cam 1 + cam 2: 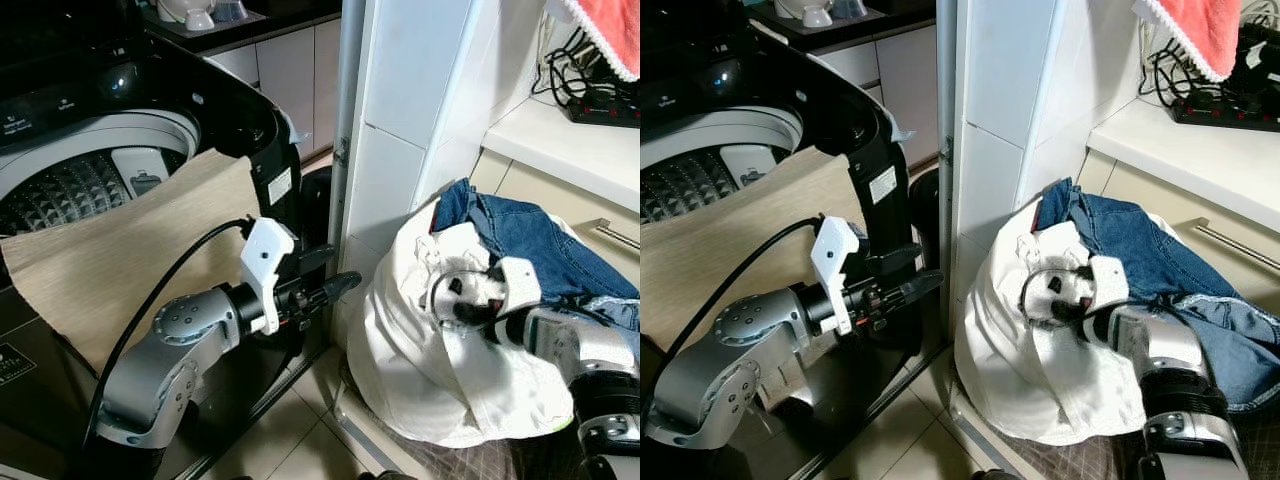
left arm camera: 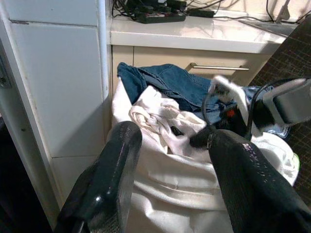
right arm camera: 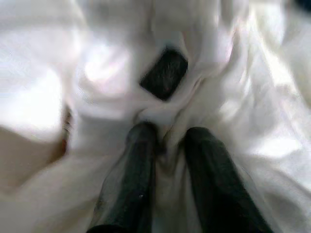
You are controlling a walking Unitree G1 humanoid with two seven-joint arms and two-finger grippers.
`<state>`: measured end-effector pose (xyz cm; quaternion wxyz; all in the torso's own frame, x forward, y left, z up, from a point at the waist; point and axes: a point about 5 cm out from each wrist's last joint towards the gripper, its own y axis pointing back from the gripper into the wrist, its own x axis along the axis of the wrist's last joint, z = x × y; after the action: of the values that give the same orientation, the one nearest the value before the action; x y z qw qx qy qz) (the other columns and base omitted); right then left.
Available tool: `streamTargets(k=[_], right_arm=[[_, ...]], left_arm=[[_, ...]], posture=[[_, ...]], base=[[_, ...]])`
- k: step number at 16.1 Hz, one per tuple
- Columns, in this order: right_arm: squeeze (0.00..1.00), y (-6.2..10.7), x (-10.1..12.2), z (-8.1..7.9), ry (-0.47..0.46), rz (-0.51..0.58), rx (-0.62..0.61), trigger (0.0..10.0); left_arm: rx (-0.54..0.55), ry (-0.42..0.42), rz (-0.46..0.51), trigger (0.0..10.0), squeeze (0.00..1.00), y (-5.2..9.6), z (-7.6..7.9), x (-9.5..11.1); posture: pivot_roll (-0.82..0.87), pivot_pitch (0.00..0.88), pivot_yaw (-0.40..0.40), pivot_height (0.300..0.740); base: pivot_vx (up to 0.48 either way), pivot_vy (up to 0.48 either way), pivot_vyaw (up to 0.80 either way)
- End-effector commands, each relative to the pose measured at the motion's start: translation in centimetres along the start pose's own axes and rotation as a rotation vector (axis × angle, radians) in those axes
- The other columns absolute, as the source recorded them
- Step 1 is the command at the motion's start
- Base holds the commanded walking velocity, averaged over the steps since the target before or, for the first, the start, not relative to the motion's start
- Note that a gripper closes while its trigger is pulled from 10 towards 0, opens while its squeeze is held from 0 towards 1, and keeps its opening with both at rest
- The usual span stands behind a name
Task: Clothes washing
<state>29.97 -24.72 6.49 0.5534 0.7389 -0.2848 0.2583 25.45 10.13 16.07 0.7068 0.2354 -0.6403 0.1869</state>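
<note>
Beside the washing machine (image 1: 90,160), left fingers (image 2: 104,179) apart; right fingers (image 3: 141,184) seemingly pinch the white garment (image 1: 430,350).

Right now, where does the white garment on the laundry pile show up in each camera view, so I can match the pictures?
Left eye view: white garment, lower right, the right pincer pressed into it.
Right eye view: lower centre, below the blue jeans.
Left wrist view: centre and bottom, beyond the left pincer, whose fingers are spread.
Right wrist view: all around, a fold between the right pincer's fingers.
Shared landmark: the blue jeans beside it.
</note>
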Motion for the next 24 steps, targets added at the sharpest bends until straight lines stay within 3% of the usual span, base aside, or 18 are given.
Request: streamTargets(k=[1, 4, 8, 9, 10, 11, 12, 13, 17, 24], right_arm=[[0.00, 0.9, 1.4, -0.2, -0.037, 0.069, 0.050, 0.0], [0.00, 2.2, 2.5, -0.7, -0.096, 0.133, 0.136, 0.0], [0.00, 5.2, 4.7, -1.9, -0.078, 0.223, 0.246, 0.0], [0.00, 5.8, 5.2, -1.8, -0.014, 0.237, 0.213, 0.0], [0.00, 6.4, 5.7, -1.3, 0.130, 0.261, 0.111, 8.5], [0.00, 6.3, 5.8, -0.7, 0.241, 0.265, 0.000, 10.0], [0.00, 6.2, 5.9, -0.6, 0.261, 0.264, -0.022, 10.0], [1.00, 6.0, 5.7, -0.7, 0.267, 0.249, -0.021, 10.0], [1.00, 4.2, 4.7, -1.4, 0.278, 0.124, 0.043, 10.0], [1.00, 2.9, 3.6, -0.3, 0.370, 0.007, 0.001, 10.0]], left_arm=[[-0.012, -0.003, -0.005, 10.0, 0.00, 0.1, 0.1, 0.1], [-0.010, -0.003, -0.002, 10.0, 0.00, 0.1, 0.0, 0.1], [0.045, -0.012, 0.058, 10.0, 0.00, -0.2, -0.7, 1.0], [0.053, -0.013, 0.060, 10.0, 0.00, -0.3, -0.8, 1.1], [0.054, -0.015, 0.053, 10.0, 0.00, -0.4, -0.9, 1.0], [0.045, -0.012, 0.041, 10.0, 0.00, -0.5, -0.7, 0.7], [0.043, -0.010, 0.038, 10.0, 0.00, -0.5, -0.6, 0.7], [0.040, -0.014, 0.029, 10.0, 0.00, -0.6, -0.6, 0.6], [-0.026, -0.017, -0.006, 10.0, 0.00, -0.8, -0.1, 0.4], [-0.028, -0.020, -0.027, 10.0, 0.00, -0.4, 0.0, 0.1]], posture=[[-0.10, 0.000, 0.014, 0.740], [-0.10, 0.000, 0.014, 0.740], [-0.11, 0.000, 0.014, 0.740], [-0.11, 0.000, 0.015, 0.740], [-0.12, 0.000, 0.018, 0.740], [-0.12, 0.000, 0.020, 0.740], [-0.12, 0.000, 0.020, 0.740], [-0.12, 0.000, 0.026, 0.740], [-0.11, 0.000, 0.026, 0.740], [-0.09, 0.000, 0.015, 0.740]], base=[[0.000, 0.000, 0.00], [0.000, 0.000, 0.00], [0.000, 0.000, 0.00], [0.000, 0.000, 0.00], [0.000, 0.000, 0.00], [0.000, 0.000, 0.00], [0.000, 0.000, 0.00], [0.000, 0.000, 0.00], [0.000, 0.000, 0.00], [0.000, 0.000, 0.00]])
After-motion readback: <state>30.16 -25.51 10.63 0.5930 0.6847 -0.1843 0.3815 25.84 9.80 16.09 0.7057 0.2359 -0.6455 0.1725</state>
